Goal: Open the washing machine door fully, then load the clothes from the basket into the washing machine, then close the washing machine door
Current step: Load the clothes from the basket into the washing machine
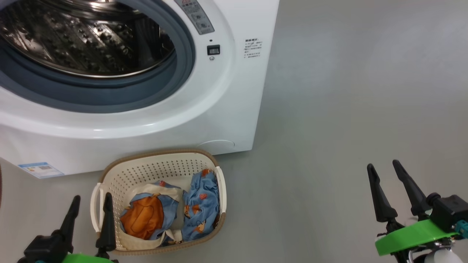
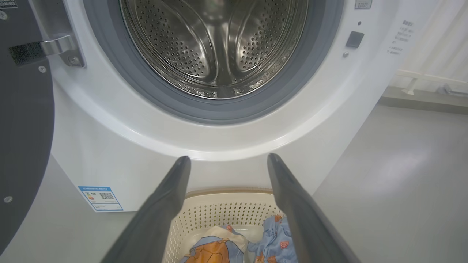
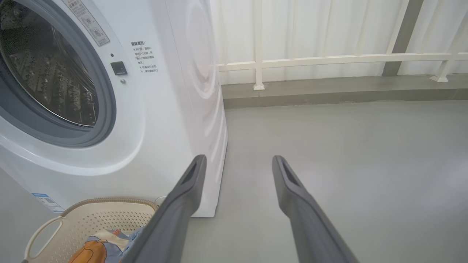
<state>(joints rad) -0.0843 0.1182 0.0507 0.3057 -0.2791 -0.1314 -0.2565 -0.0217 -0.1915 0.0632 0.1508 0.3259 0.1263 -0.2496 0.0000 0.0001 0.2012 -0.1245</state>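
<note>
The white washing machine (image 1: pixel 226 102) stands with its steel drum (image 1: pixel 84 40) exposed. Its black door (image 2: pixel 22 138) is swung open at the far left of the left wrist view. On the floor in front sits the cream basket (image 1: pixel 161 168) holding blue and orange clothes (image 1: pixel 172 212). My left gripper (image 1: pixel 91 208) hangs open just left of the basket's near handle, nothing between its fingers; in its own view the gripper (image 2: pixel 226 160) points over the basket (image 2: pixel 219 212) at the machine's front. My right gripper (image 1: pixel 384 168) is open and empty over bare floor well right of the basket.
Grey floor (image 1: pixel 347 109) stretches to the right of the machine. A white railing (image 3: pixel 329 58) and a low kerb run along the back wall. A blue label sticker (image 1: pixel 40 170) marks the machine's lower left corner.
</note>
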